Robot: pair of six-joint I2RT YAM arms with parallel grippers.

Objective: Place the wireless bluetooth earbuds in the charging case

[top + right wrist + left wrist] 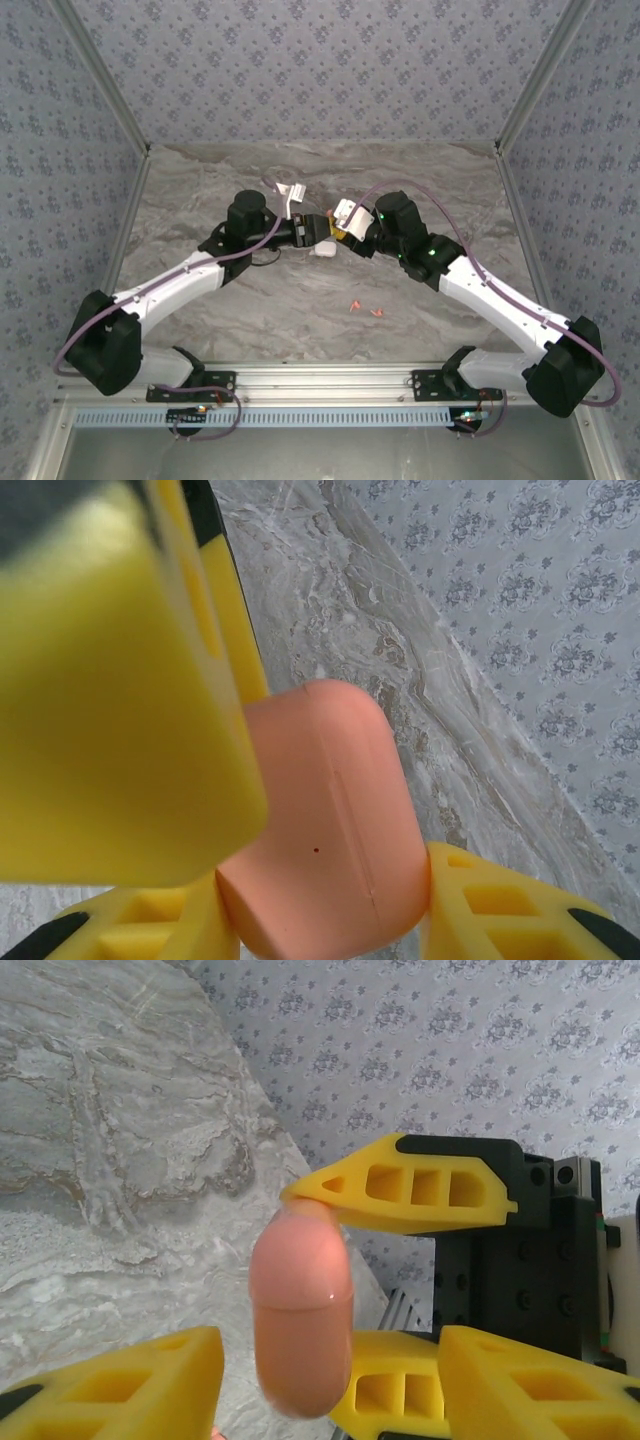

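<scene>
Pink charging case (300,1310) being pinched by right gripper (320,915). Left gripper (330,1350) being closed around it. Red earbuds (377,312) being seen on table (250,300), 5 o'clock of case. Risk: smooth case being twisted loose if squeezed off-centre.

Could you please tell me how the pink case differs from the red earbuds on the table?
The pink case is pale and much bigger; the red earbuds are vivid and tiny. The pink case is clamped in the right tool, lid shut; the red earbuds lie loose on the table.
</scene>
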